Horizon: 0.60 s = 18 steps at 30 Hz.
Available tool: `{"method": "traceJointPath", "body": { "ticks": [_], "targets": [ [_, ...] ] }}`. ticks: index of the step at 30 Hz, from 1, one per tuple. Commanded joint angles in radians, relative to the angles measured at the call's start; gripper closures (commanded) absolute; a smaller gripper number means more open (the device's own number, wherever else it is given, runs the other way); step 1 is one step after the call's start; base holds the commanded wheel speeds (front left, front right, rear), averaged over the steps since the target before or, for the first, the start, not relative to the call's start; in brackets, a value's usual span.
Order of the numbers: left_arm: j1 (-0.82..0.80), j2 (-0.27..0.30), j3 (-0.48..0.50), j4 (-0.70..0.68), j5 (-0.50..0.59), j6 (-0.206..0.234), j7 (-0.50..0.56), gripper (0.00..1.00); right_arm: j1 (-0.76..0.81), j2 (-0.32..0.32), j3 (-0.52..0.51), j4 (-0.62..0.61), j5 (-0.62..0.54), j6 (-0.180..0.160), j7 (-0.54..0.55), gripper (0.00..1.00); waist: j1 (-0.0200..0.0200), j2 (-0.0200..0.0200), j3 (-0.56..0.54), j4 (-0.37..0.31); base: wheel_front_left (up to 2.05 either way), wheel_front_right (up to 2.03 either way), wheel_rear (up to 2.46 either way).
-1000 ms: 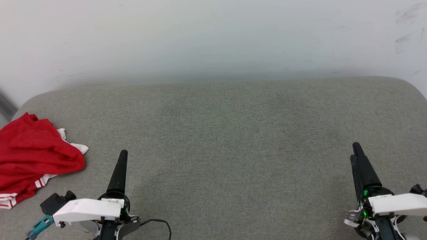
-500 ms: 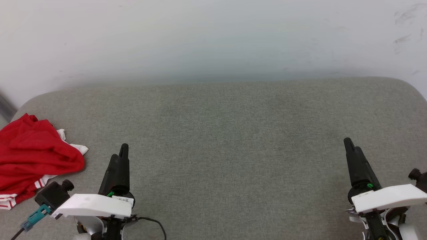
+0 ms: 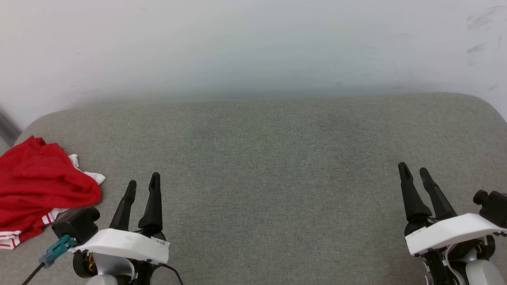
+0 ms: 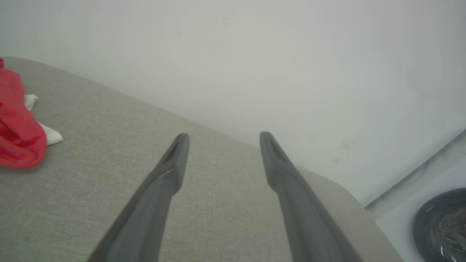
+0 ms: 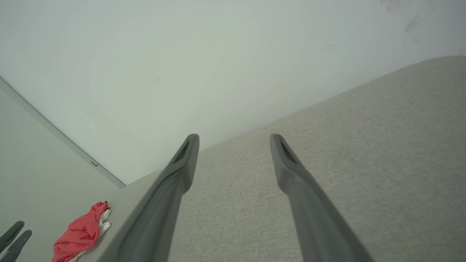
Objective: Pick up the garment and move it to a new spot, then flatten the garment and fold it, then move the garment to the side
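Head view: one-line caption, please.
Left gripper and right gripper open above grey cushion; crumpled garment at its left edge.

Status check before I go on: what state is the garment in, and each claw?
garment: crumpled heap at the left end of the grey cushion, unfolded, not held.
left claw: open, empty, near the garment but apart from it.
right claw: open, empty, at the cushion's right side.
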Motion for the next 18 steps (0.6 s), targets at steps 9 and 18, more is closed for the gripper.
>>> {"method": "traceJointPath", "body": {
  "ticks": [9, 18],
  "targets": [
    [-0.005, 0.031, -0.038, -0.017, 0.152, 0.025, -0.033, 0.00, -0.017, -0.016, 0.007, -0.015, -0.136, 0.000, 0.003, 0.00, 0.0000, 0.0000, -0.004, -0.001, 0.00, 0.00, 0.00],
    [-0.004, 0.048, -0.068, -0.006, 0.244, 0.046, -0.055, 0.00, -0.014, -0.013, 0.009, -0.015, -0.246, 0.000, 0.009, 0.00, 0.0000, 0.0000, -0.009, -0.003, 0.00, 0.00, 0.00]
  ]
}}
